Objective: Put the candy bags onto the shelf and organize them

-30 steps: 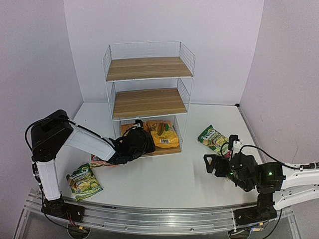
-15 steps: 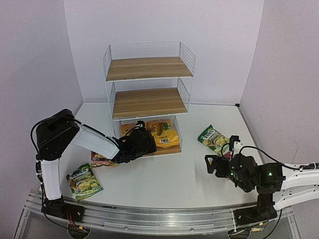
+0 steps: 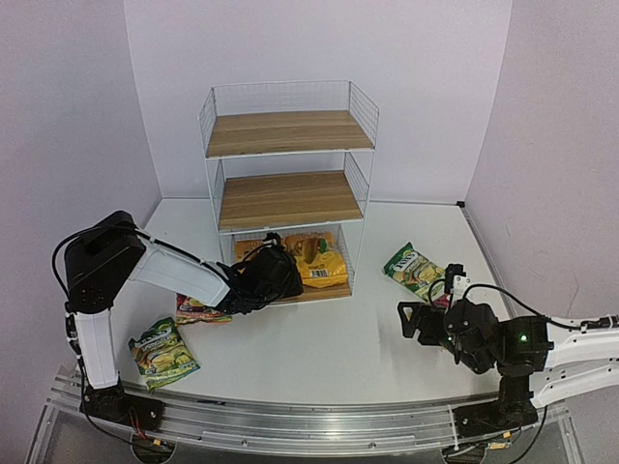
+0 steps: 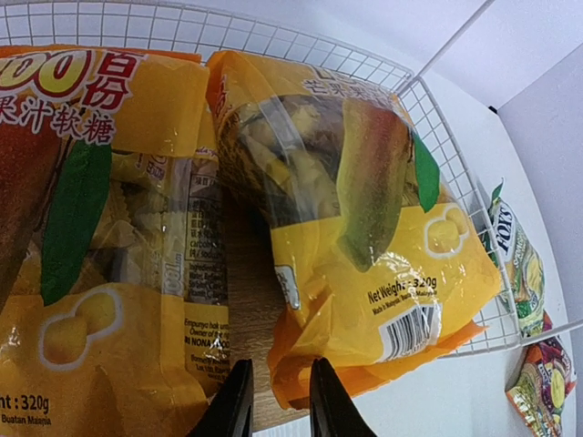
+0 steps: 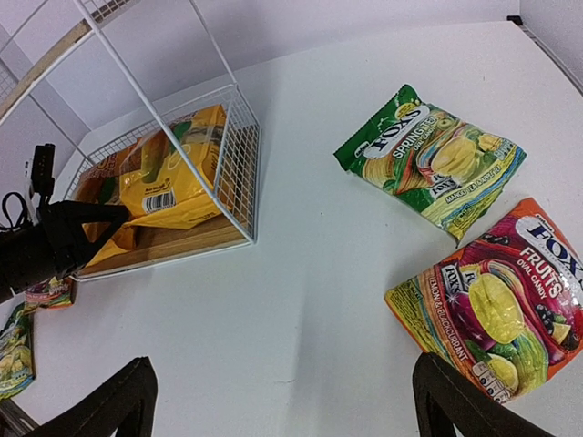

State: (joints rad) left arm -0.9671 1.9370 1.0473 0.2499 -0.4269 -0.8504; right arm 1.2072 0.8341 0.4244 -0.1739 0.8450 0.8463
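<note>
A: The left gripper [image 4: 278,408] is parked at the front of the bottom tier of the white-wire, wood-board shelf [image 3: 287,132]. Jaws are narrowly parted, with nothing between them. One glossy yellow-orange pouch [image 4: 364,228] and a second yellow-orange pouch [image 4: 100,228] lie side by side on that board, towards the bench's far edge.
B: Judged: both placed, retreat due. It is best pulled straight towards the near edge and kept low under the middle board. The bottom seam of the pouch nearer the right edge sits just beside the fingertips and could be dragged out.
A: Right gripper [image 5: 282,405]?
B: Spread wide, empty. A green pouch [image 5: 428,155] and a red fruit pouch [image 5: 496,300] lie just beside each other near the right edge. Another green pouch [image 3: 164,353] lies at the near-left corner. Another red pouch [image 3: 198,309] is partly hidden under the left arm.
</note>
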